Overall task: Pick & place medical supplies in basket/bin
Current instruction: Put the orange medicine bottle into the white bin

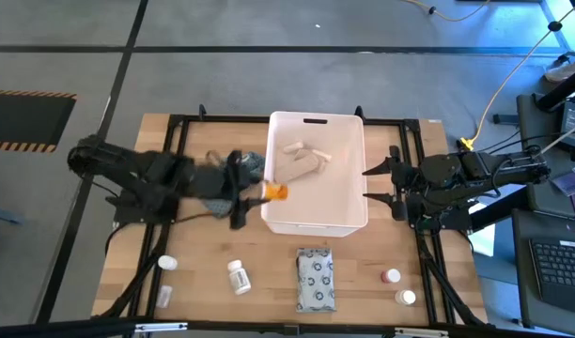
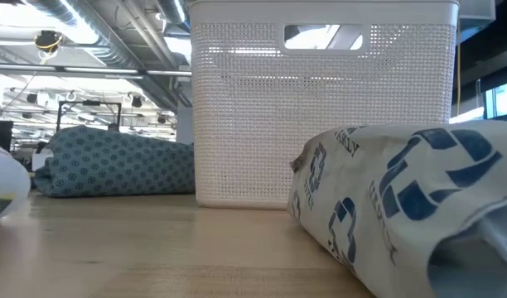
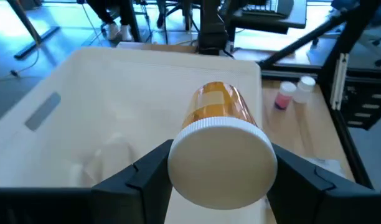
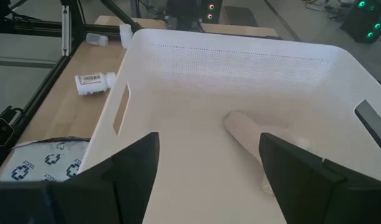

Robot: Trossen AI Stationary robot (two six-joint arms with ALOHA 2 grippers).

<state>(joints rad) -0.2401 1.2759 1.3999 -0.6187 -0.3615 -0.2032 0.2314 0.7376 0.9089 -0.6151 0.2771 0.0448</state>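
My left gripper [image 1: 256, 189] [image 3: 220, 186] is shut on an orange pill bottle [image 1: 277, 191] with a white cap, held over the left wall of the white bin [image 1: 349, 214]. Beige bandage rolls [image 1: 304, 156] [image 4: 245, 132] lie on the bin's floor. My right gripper [image 1: 374, 183] [image 4: 209, 146] is open beside the bin's right wall and touches nothing. On the near part of the table lie a grey-white patterned pack [image 1: 316, 280] [image 2: 403, 199], a white bottle [image 1: 239, 277] [image 4: 94, 82] on its side, and a small red-and-white bottle [image 1: 392, 276] [image 3: 284, 96]. My left gripper pinches the orange pill bottle between its two fingers [image 3: 150, 171] at the white cap end [image 3: 221, 165]. It comes level from the table's left side. The bottle lies along the fingers, orange body [image 3: 220, 102] pointing over the bin, lifted clear.
A blue-grey patterned soft pack [image 1: 210, 203] [image 2: 113, 161] lies under my left arm beside the bin. A small white bottle [image 1: 166, 264] and a tube [image 1: 163, 296] lie near the table's near-left corner. Another small bottle [image 1: 406, 297] sits near right. Black frame rails run along the table's sides.
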